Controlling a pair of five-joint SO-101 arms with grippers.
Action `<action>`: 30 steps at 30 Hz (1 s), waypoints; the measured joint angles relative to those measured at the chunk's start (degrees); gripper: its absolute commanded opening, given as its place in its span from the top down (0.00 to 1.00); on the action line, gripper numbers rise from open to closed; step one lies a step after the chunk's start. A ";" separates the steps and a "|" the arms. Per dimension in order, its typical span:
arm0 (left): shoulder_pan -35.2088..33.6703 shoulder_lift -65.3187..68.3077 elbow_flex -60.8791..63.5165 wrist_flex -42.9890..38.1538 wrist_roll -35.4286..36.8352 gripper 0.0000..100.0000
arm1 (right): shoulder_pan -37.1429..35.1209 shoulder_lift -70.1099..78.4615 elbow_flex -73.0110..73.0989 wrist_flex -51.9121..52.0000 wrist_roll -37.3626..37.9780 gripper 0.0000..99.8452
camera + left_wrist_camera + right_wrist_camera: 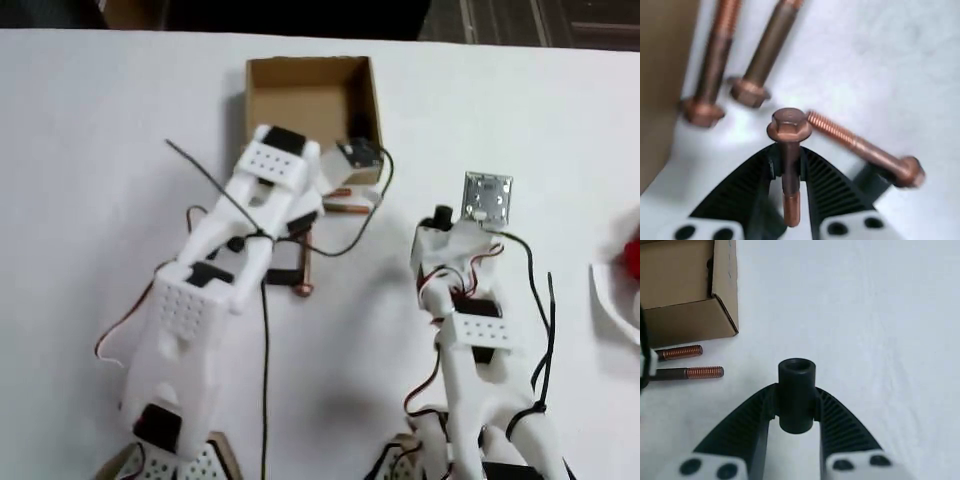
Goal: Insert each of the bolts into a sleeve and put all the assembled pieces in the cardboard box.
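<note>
The left tool (789, 159) is closed narrowly on a copper bolt (788, 125), gripping its shank, with the cardboard box (310, 62) at its 11 o'clock. At its 3 o'clock the right tool (796, 407) pinches the black sleeve (796, 382), bore exposed. To mate them well, line up the bolt's threaded end with the bore, then advance slowly, since a tilted entry would likely jam.

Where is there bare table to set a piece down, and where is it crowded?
Widest bare table: left of the cardboard box and left arm. Also bare: right of the box, past the right hand with its sleeve. Crowded: near the box's corner, where loose bolts lie by the left hand holding a bolt.
</note>
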 measured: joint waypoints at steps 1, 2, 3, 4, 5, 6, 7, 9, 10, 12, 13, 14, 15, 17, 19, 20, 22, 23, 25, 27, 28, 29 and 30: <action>0.00 -1.67 0.00 0.79 1.05 0.97 | 0.00 0.00 0.00 0.00 0.00 0.98; -0.18 -3.52 0.00 1.32 2.02 0.97 | 0.00 0.00 0.00 0.00 0.00 0.98; -0.35 -5.27 0.00 1.49 3.60 0.97 | -0.09 0.00 0.00 0.00 0.00 0.98; -0.79 -7.03 0.00 1.49 5.63 0.97 | -0.09 0.00 0.00 0.00 0.00 0.98; -1.05 -8.70 0.00 1.58 8.09 0.97 | -0.09 0.00 0.00 0.00 0.00 0.98; -1.32 -10.29 0.00 1.58 10.81 0.97 | -0.18 0.00 0.00 0.00 0.00 0.98; -1.58 -11.69 0.00 1.67 13.45 0.97 | -0.53 0.00 0.00 0.00 0.00 0.98; -1.76 -14.24 0.00 1.76 17.85 0.97 | -1.76 0.00 0.00 0.00 0.00 0.98; -1.76 -15.38 0.00 1.85 20.04 0.97 | -2.20 0.00 0.00 0.00 0.00 0.98; -1.76 -17.41 0.00 2.37 24.44 0.97 | -2.37 0.00 0.00 0.00 0.00 0.98; -1.76 -18.29 0.00 3.25 26.81 0.97 | -2.37 0.00 0.00 0.00 0.00 0.98; -1.76 -18.99 0.00 3.87 29.54 0.97 | -2.55 0.00 0.00 0.00 0.00 0.98; -2.02 -19.60 0.00 4.66 32.09 0.97 | -2.73 0.00 0.00 0.00 0.00 0.98; -2.73 -20.75 0.00 6.07 36.75 0.97 | -2.90 0.00 0.00 0.00 0.00 0.98; -3.87 -21.89 0.00 6.77 39.82 0.97 | -2.81 0.00 0.09 -1.32 0.00 0.98; -4.57 -22.33 0.00 6.77 40.62 0.97 | -2.81 0.00 0.09 -2.64 0.00 0.98; -5.71 -23.65 0.00 6.68 41.23 0.97 | -2.81 0.00 0.44 -6.24 0.00 0.98; -5.98 -24.62 0.00 6.33 41.49 0.97 | -3.08 0.00 1.41 -8.79 0.00 0.98; -6.15 -26.73 0.00 5.01 41.58 0.97 | -4.57 0.00 4.31 -15.91 0.00 0.98; -6.07 -28.92 0.00 3.52 41.85 0.97 | -7.12 0.00 8.26 -25.05 0.00 0.98; -6.07 -29.98 0.00 2.81 42.02 0.97 | -8.79 0.00 10.46 -29.80 0.00 0.98; -6.07 -30.95 0.00 2.02 42.11 0.97 | -10.55 0.00 12.75 -34.55 0.00 0.98; -6.15 -31.82 0.00 1.41 42.11 0.97 | -12.31 0.00 14.59 -38.59 0.00 0.98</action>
